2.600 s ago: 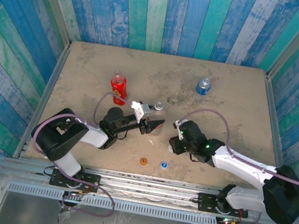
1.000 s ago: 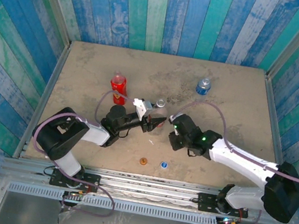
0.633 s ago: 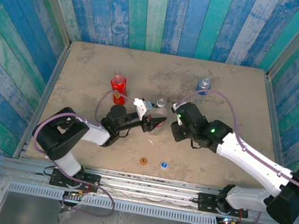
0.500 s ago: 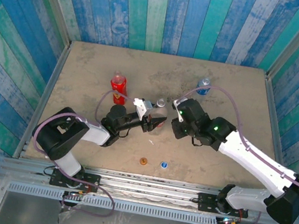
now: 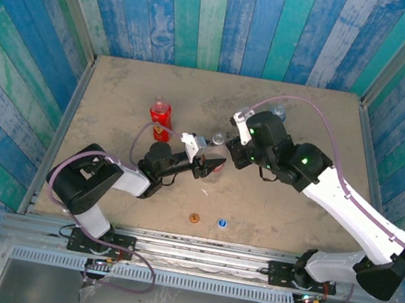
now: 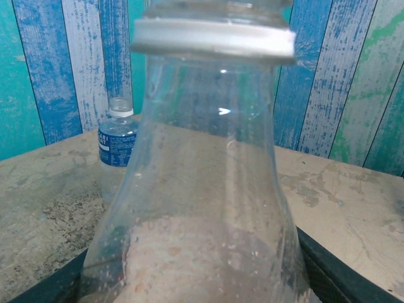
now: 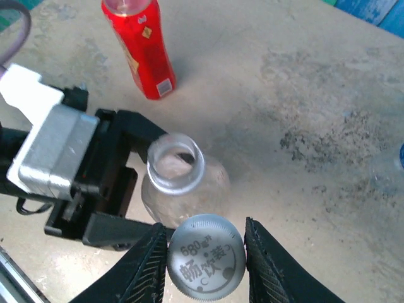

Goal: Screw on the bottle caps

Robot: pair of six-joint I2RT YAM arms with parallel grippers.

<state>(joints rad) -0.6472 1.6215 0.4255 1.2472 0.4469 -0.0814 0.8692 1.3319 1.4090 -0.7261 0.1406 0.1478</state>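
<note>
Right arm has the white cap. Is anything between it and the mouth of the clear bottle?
Nothing visible. The white cap, clamped in the right gripper, hangs just beside the open mouth of the clear bottle. The left gripper grips that bottle lower down on its body, clear of the neck.

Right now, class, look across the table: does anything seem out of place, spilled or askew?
Nothing looks spilled or tipped. What stands out: the orange cap and blue cap lie loose near the table's front edge, with no bottle beside them, and a small white scrap lies just beyond them.
</note>
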